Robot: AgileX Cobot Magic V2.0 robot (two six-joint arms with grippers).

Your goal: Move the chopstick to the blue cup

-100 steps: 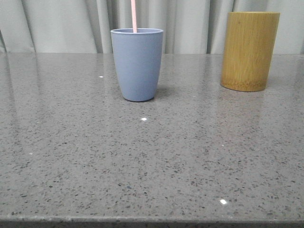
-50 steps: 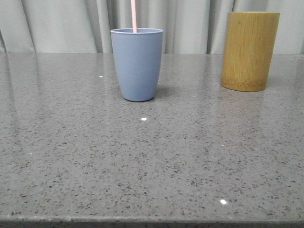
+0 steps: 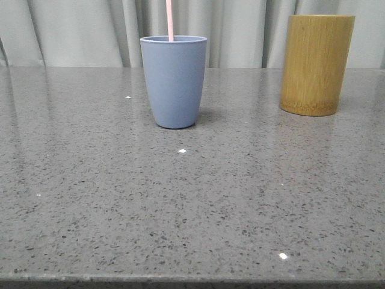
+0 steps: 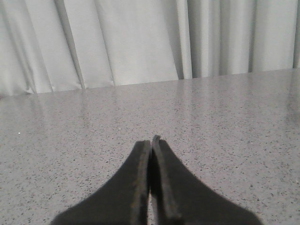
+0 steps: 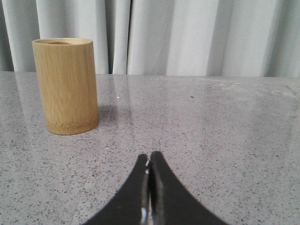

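The blue cup [image 3: 174,81] stands upright on the grey speckled table [image 3: 192,205], left of centre and towards the back. A thin pale pink chopstick [image 3: 169,19] rises out of it and runs past the top of the front view. Neither arm shows in the front view. My left gripper [image 4: 151,140] is shut with nothing between its fingers, low over bare table. My right gripper [image 5: 149,156] is also shut and empty, with the bamboo cylinder [image 5: 65,85] ahead of it and off to one side.
A tall yellow-brown bamboo cylinder [image 3: 317,64] stands at the back right of the table. Pale curtains [image 3: 90,30] hang behind the table's far edge. The table's front edge [image 3: 192,280] runs along the bottom of the front view.
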